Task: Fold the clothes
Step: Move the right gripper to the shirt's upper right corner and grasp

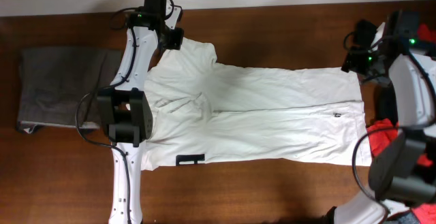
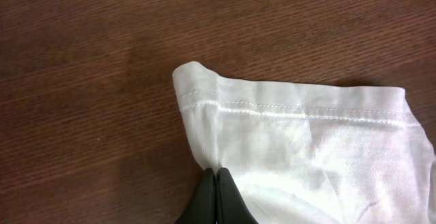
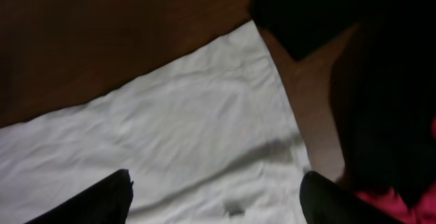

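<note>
A white T-shirt (image 1: 272, 112) lies spread flat across the brown table, collar end to the left and hem to the right. My left gripper (image 1: 174, 39) is at the shirt's far sleeve (image 1: 197, 52). In the left wrist view its jaws (image 2: 216, 178) are shut on the edge of that sleeve (image 2: 306, 142), just below the stitched hem. My right gripper (image 1: 355, 62) hovers over the far right hem corner. In the right wrist view its fingers (image 3: 218, 197) are open and empty above the white cloth (image 3: 170, 129), beside a small dark mark.
A folded grey garment (image 1: 61, 88) lies at the left side of the table. A red cloth (image 1: 385, 132) lies at the right edge by the right arm's base. The left arm's body (image 1: 126, 115) covers the shirt's near left part.
</note>
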### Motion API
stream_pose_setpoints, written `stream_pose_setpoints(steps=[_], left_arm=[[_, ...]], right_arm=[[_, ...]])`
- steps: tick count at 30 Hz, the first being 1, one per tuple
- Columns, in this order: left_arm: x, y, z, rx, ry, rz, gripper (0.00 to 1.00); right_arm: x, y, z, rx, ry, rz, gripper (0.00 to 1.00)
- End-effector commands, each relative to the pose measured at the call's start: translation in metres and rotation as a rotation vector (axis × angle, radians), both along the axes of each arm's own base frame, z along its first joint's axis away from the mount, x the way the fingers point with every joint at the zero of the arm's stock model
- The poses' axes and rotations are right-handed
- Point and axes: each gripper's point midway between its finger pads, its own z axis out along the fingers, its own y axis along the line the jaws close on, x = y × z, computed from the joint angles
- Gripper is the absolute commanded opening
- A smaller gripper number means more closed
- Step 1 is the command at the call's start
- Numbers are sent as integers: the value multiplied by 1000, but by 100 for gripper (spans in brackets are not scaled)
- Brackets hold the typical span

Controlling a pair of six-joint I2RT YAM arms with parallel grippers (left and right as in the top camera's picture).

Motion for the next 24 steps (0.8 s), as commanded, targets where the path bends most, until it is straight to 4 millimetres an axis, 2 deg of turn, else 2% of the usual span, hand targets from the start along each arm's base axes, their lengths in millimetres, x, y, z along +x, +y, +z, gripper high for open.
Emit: stream_pose_setpoints(steps=[1,8,11,17,24], left_arm=[[2,2,5,-21,-6,8,0],[-2,3,3,-14,12,10,1],[-1,4,3,-11,12,12,0],[-1,4,3,-11,12,12,0],[-1,4,3,-11,12,12,1]], right_arm=[[10,-16,-31,-38,44,26,83],[28,-34,-87,-77,81,36,79],[34,-37,-104,-79,79,35,79],[48,-33,-122,-50,47,49,78],[56,-40,-126,-83,20,44,78]])
